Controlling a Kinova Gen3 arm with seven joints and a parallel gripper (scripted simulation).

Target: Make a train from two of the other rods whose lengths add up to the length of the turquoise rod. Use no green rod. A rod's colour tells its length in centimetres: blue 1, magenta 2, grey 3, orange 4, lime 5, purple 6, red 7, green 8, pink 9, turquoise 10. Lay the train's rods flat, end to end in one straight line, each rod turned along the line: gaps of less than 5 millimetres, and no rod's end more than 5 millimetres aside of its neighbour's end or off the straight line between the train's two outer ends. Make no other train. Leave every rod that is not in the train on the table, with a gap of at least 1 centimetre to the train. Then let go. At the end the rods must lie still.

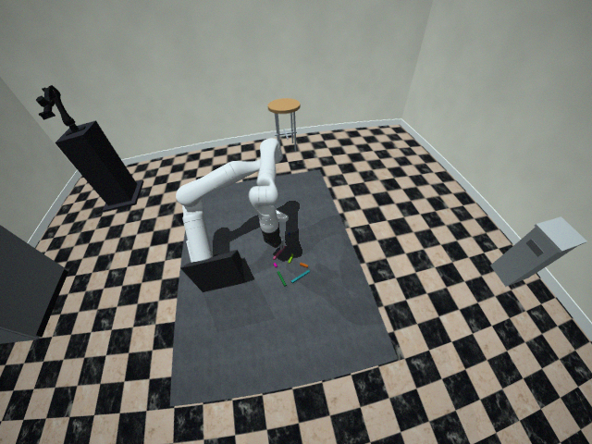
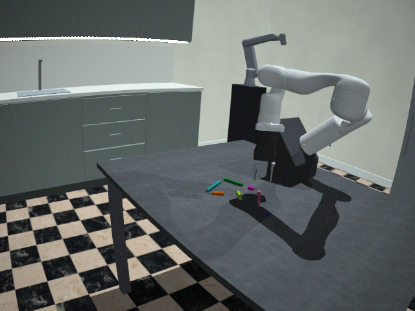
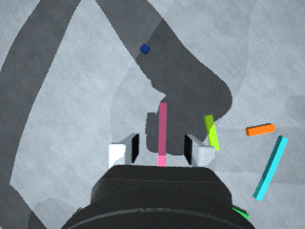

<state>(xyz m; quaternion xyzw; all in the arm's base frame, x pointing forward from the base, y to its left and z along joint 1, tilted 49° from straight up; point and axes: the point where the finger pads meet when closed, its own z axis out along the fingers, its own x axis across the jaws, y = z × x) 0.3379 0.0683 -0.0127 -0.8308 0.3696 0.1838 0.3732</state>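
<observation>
My gripper [image 2: 263, 179] [image 3: 161, 144] is open and hangs above the table. In the wrist view the pink rod [image 1: 277, 253] [image 2: 259, 197] [image 3: 163, 129] runs between its fingers, untouched, lengthwise away from the hand. The blue rod [image 2: 268, 214] [image 3: 145, 49] lies beyond the pink one, in the arm's shadow. The lime rod [image 1: 289, 258] [image 2: 238, 195] [image 3: 212, 133] lies right of the pink rod in the wrist view. The orange rod [image 1: 303, 265] [image 2: 218, 193] [image 3: 260, 130] and turquoise rod [image 1: 300, 276] [image 2: 213, 186] [image 3: 270, 168] lie farther right. All these rods lie apart.
A magenta rod [image 1: 275, 265] [image 2: 251, 188] lies between the pink rod and the green rod [image 1: 281, 278] [image 2: 233, 182] [image 3: 241, 213]. The wrist view hides the magenta rod and most of the green one. The arm's black base block [image 1: 217, 272] stands on the table.
</observation>
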